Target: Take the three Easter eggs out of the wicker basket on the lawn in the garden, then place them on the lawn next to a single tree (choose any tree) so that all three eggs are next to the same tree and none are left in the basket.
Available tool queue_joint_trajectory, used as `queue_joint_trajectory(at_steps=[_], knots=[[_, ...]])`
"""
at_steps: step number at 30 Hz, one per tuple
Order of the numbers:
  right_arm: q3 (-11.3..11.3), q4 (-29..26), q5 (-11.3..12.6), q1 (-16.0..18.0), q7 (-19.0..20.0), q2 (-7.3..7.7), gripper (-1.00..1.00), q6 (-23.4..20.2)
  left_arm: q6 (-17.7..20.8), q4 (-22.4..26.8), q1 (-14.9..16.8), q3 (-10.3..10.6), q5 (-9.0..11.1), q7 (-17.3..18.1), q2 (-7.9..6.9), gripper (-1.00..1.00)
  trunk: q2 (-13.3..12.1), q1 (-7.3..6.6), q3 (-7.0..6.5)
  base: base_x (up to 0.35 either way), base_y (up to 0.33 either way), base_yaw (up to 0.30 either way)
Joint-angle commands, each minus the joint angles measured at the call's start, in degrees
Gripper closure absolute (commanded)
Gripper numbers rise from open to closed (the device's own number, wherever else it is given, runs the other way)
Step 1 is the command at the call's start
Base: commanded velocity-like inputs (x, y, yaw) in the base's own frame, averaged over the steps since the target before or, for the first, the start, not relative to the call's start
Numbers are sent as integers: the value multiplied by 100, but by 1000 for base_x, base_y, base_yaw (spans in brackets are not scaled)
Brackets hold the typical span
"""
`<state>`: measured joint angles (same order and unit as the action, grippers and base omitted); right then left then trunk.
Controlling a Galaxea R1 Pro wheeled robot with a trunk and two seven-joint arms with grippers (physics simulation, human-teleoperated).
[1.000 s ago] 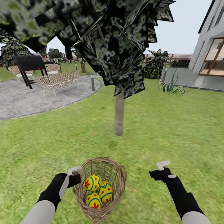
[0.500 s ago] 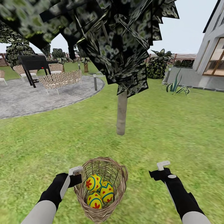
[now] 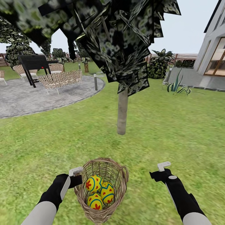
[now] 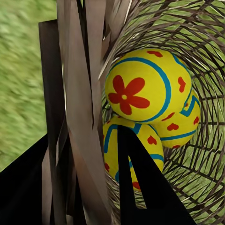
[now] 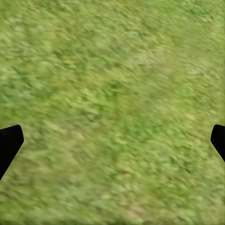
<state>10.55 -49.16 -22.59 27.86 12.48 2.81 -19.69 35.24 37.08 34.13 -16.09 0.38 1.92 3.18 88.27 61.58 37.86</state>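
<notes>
Grass of the broad green lawn (image 3: 175,131) spreads out, with the slim pale-trunked tree (image 3: 122,112) and its dark blocky crown standing ahead. Nearer the robot, the tan woven wicker basket (image 3: 118,184) hangs at the left gripper (image 3: 76,175), which is clenched on its rim, one finger inside and one outside. Three bright yellow Easter eggs (image 3: 100,191) with blue zigzags and red marks lie inside, touching. The right gripper (image 3: 162,167) hovers released over bare grass, apart from the basket.
</notes>
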Motion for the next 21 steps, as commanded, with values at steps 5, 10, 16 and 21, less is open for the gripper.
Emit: queue_joint_trajectory(at_steps=[5,10,16,21], knots=[[0,3,0,2,-4,0,-100,0,0,1,3,0,41,1,0,100,202,110,90,0,0,0],[-9,12,0,0,-5,0,-100,3,0,1,5,0,41,1,3,100,403,220,180,0,0,0],[-19,205,0,2,-9,3,-100,9,0,1,4,0,41,1,1,100,644,352,288,0,0,0],[-11,205,0,2,-9,8,-100,11,0,1,1,0,41,1,-2,100,844,462,377,0,0,0]])
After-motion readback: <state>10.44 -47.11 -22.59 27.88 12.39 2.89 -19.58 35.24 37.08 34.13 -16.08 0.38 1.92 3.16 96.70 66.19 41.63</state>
